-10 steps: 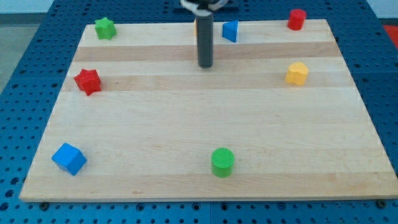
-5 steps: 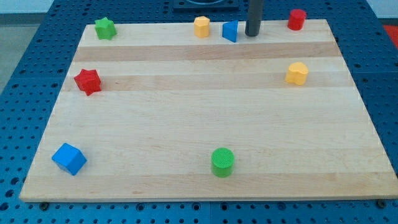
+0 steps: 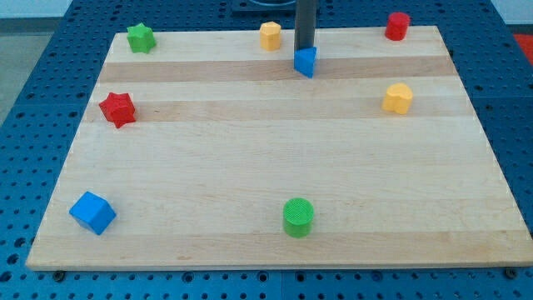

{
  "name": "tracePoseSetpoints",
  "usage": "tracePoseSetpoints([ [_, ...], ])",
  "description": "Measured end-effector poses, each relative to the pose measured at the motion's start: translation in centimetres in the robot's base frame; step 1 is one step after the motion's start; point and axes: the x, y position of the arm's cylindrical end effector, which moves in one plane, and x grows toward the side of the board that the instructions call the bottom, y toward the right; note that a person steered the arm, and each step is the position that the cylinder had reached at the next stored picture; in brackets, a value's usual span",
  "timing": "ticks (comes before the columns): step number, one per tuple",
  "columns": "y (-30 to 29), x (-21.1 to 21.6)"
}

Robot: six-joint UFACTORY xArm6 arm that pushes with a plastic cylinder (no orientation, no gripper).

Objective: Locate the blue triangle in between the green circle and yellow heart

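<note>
The rod comes down from the view's top, and my tip sits at the far side of the blue triangle, touching it or just about; the exact contact is hidden behind the block's upper edge. The arm carries no gripper, only this rod, so there is nothing to be open or closed.

The blue triangle lies near the top edge of the worktop, a little right of the middle of that edge. To its left, close to the same edge, sits a yellow block whose shape is hard to make out. The green circle rests near the bottom edge, roughly at its middle, well apart from the triangle. Another yellow block, which may be the yellow heart, lies toward the right edge in the upper half of the worktop, also apart from the triangle. The triangle is above and to the left of the line between these two blocks.

A green star sits in the top left corner and a red block in the top right corner. A red star lies near the left edge, and a blue cube sits in the bottom left corner.
</note>
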Motion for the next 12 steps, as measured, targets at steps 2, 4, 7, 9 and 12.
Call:
tracePoseSetpoints([
  [2, -1.2, 5.6],
  [4, -1.2, 11.4],
  [7, -1.8, 7.8],
  [9, 1.1, 9.9],
  [12, 9.0, 18.1],
])
